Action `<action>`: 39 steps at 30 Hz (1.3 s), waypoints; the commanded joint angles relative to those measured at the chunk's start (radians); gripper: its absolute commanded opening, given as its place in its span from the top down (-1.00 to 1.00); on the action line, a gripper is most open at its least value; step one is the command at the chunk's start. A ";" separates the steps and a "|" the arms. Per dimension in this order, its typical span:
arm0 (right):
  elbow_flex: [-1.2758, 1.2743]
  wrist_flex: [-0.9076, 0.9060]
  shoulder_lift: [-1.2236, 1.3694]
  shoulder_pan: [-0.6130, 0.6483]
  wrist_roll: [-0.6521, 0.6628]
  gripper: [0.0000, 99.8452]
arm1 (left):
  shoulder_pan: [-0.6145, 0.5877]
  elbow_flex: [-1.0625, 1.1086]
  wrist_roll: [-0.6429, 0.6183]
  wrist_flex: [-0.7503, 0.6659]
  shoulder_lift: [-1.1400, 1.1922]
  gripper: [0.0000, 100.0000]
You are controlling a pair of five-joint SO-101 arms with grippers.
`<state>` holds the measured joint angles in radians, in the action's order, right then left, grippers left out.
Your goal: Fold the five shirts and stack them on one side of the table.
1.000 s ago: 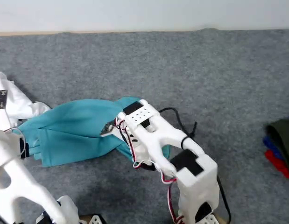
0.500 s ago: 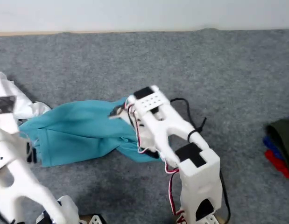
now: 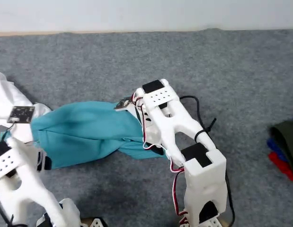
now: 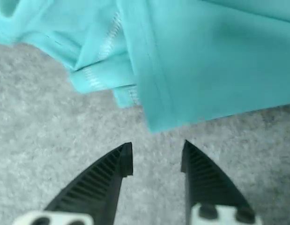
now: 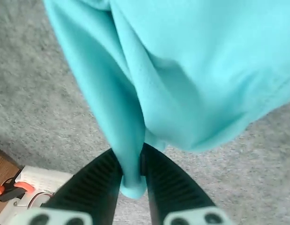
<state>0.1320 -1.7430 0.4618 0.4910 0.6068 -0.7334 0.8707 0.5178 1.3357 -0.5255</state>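
So in the last second the right arm swung a bit toward the far edge and the right side of the table (image 3: 212, 61), dragging one end of the teal shirt (image 3: 84, 132) along with it. The right tool (image 5: 131, 161) is clamped on a bunched fold of the fabric, which runs out from the grip in a thick ridge. The shirt's other end crept away from the left edge too, so the whole thing looks no more stretched out than it did, and it's rumpled and twisted near the grip. Meanwhile the left arm came lower and moved a bit to the right. The left tool (image 4: 154, 157) sits with its fingers (image 4: 119, 164) apart, holding nothing, just off the shirt's hem corner over bare table. The shirt lies left of the middle, next to the white shirt (image 3: 6, 97) at the left edge, and the folded pile (image 3: 283, 146) waits at the right edge. My read: this is the spreading-out stage, not folding yet. The left side probably needs to pinch that hem corner so the two arms can pull the shirt flat.
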 commanded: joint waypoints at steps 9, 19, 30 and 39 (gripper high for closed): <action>0.041 -0.041 -0.018 -0.010 -0.046 0.98 | 0.075 -0.102 0.006 -0.087 0.319 0.60; 0.041 -0.041 -0.018 -0.010 -0.046 0.98 | 0.075 -0.239 -0.005 -0.025 0.362 0.60; 0.041 -0.041 -0.018 -0.012 -0.046 0.98 | 0.083 -0.113 -0.003 -0.192 0.373 0.60; 0.041 -0.041 -0.018 -0.015 -0.046 0.98 | 0.114 -0.087 0.051 -0.252 0.365 1.00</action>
<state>0.1320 -1.7476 0.4618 0.4910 0.5746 -0.6460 0.7925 0.5363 1.0963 -0.1481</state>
